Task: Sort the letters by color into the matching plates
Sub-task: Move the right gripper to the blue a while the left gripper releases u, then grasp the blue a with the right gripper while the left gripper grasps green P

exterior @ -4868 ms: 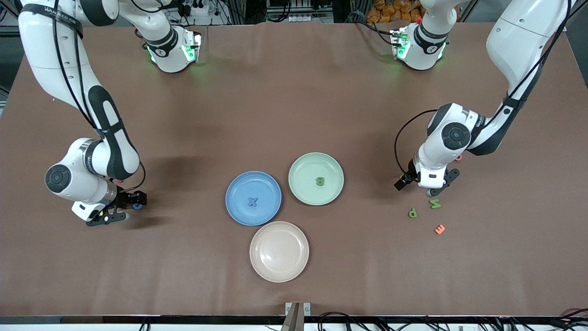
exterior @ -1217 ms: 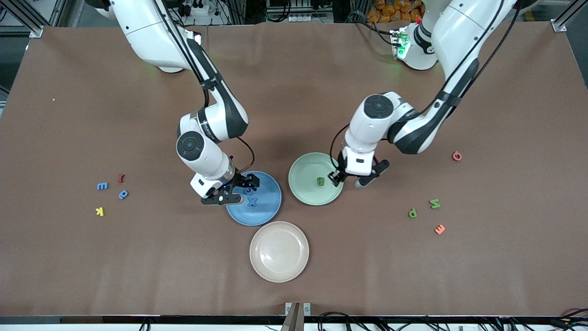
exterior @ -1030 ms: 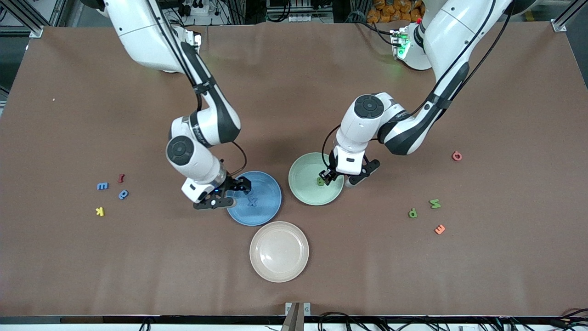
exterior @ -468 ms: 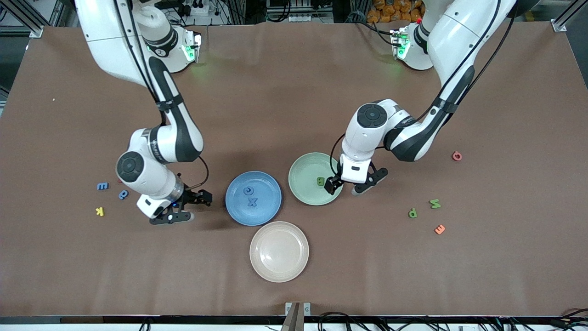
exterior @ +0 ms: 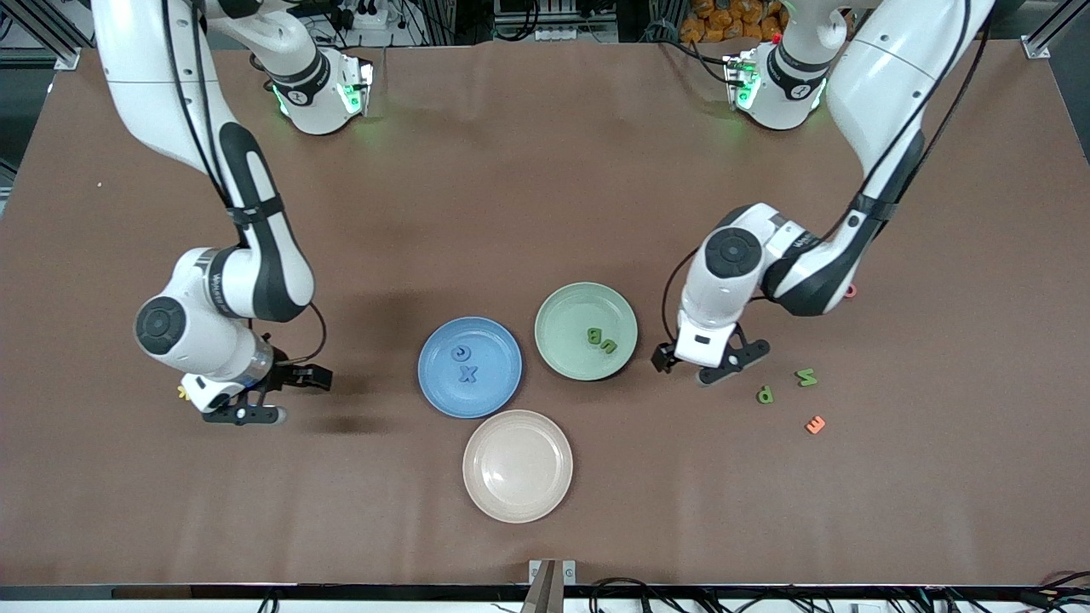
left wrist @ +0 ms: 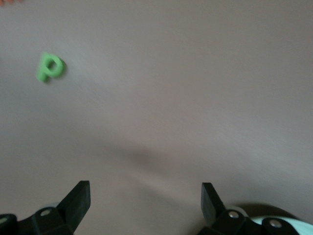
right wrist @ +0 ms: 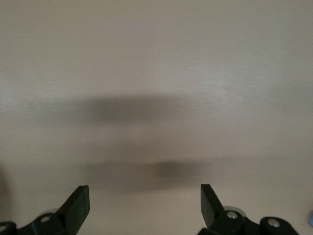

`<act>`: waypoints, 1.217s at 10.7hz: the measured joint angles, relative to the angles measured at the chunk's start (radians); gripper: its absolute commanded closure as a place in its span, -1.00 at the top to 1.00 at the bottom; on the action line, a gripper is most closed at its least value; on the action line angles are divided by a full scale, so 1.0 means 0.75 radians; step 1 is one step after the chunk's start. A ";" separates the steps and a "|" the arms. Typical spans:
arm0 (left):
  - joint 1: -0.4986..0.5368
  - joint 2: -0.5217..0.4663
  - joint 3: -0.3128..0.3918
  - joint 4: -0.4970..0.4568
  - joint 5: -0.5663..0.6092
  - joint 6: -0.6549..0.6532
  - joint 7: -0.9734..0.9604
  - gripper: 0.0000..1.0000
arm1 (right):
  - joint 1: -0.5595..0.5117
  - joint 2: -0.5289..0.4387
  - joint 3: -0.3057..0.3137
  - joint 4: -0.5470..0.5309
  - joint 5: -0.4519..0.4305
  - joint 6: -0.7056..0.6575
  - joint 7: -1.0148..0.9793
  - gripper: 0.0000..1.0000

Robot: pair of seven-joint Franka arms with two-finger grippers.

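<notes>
White arms with black joints and cables; green-lit bases; black claws.

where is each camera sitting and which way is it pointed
Front view: high across the table, facing both arm bases; shows the blue plate, green plate, beige plate, most of both arms, the left gripper and right gripper.
Left wrist view: on the left arm's wrist, looking down at bare table past its own open fingers; the green p lies ahead.
Right wrist view: on the right wrist, looking down at bare table and shadow past its open fingers.
Shared: the green p shows in the front and left wrist views.
</notes>
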 measured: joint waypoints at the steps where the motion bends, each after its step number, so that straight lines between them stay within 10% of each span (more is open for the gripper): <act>1: 0.034 0.000 0.001 0.006 0.000 -0.029 0.085 1.00 | -0.027 0.000 -0.009 0.002 0.000 -0.016 0.000 1.00; 13: 0.339 0.131 0.020 0.139 -0.219 -0.080 0.906 1.00 | -0.219 -0.001 -0.040 -0.030 -0.085 -0.085 0.542 1.00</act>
